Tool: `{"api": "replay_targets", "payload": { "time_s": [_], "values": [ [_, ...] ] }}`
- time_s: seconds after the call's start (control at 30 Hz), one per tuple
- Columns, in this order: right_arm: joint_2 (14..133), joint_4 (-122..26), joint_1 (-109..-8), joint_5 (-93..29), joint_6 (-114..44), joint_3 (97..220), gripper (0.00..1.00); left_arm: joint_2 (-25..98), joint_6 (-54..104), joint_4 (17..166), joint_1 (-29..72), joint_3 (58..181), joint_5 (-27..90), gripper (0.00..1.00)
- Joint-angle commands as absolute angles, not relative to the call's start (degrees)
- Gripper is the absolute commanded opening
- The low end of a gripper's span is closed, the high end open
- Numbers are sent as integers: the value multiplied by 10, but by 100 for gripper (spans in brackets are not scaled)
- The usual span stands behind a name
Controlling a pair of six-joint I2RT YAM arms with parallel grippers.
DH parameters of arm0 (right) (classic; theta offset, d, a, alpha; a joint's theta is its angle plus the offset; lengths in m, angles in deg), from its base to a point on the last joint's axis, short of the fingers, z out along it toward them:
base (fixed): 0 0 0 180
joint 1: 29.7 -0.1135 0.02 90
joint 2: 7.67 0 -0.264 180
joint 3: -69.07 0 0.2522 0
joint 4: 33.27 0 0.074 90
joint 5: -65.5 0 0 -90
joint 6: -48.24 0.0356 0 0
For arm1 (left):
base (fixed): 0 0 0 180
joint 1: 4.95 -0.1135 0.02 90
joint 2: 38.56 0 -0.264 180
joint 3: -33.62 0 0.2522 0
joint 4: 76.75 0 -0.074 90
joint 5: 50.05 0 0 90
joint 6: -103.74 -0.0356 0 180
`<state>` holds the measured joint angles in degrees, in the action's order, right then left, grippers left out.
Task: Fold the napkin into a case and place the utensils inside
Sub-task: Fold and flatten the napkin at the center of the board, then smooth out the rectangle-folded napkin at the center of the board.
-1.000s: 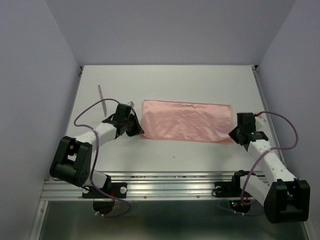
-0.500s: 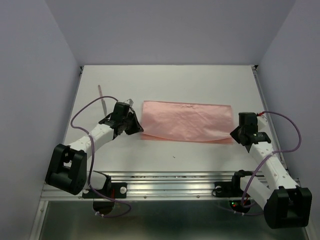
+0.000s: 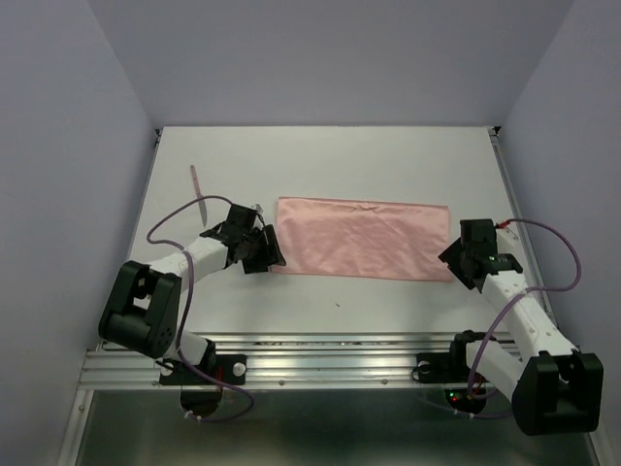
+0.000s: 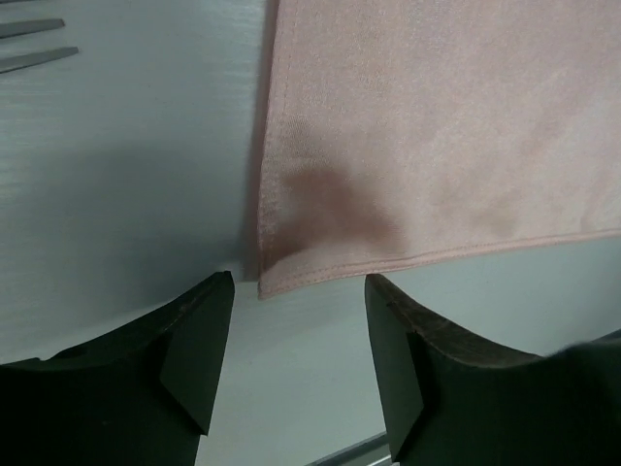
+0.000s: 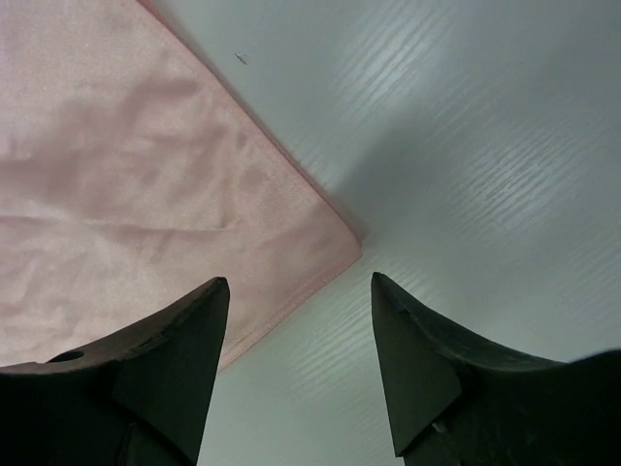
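Salmon-pink cloth, the napkin (image 3: pixel 361 239), lies folded into a long flat band across the middle of the tabletop (image 3: pixel 388 165); a second ago both arms pinched its near corners, and now both have let go; the left jaws stand apart at the near left corner, holding nothing; the right jaws gape at the near right corner, likewise empty; the utensils (image 3: pixel 198 181) rest well to the left.

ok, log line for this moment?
left gripper: open, at napkin near-left corner | right gripper: open, at near-right corner | napkin: flat, not held | utensils: untouched, far-left
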<state>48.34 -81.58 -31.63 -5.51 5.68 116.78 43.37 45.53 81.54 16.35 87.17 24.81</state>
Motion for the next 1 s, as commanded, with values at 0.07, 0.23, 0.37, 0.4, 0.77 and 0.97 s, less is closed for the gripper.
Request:
{"api": "replay_targets", "payload": {
  "time_s": [0.07, 0.23, 0.37, 0.4, 0.77, 0.97],
  "values": [
    [489, -748, -314, -50, 15, 1237, 71, 419, 434, 781, 168, 981, 284, 73],
    [592, -646, -331, -165, -10, 1297, 52, 489, 424, 783, 196, 1095, 302, 71],
    [723, -596, -380, -229, -20, 1375, 47, 604, 430, 796, 216, 1198, 266, 62],
    [771, -584, -387, -244, -21, 1405, 46, 620, 434, 804, 219, 1228, 247, 58],
    [1044, -536, -439, -382, -8, 1605, 20, 829, 463, 819, 228, 1425, 162, 30],
    [1105, -552, -439, -366, 1, 1647, 21, 884, 447, 805, 229, 1464, 167, 25]
  ]
}}
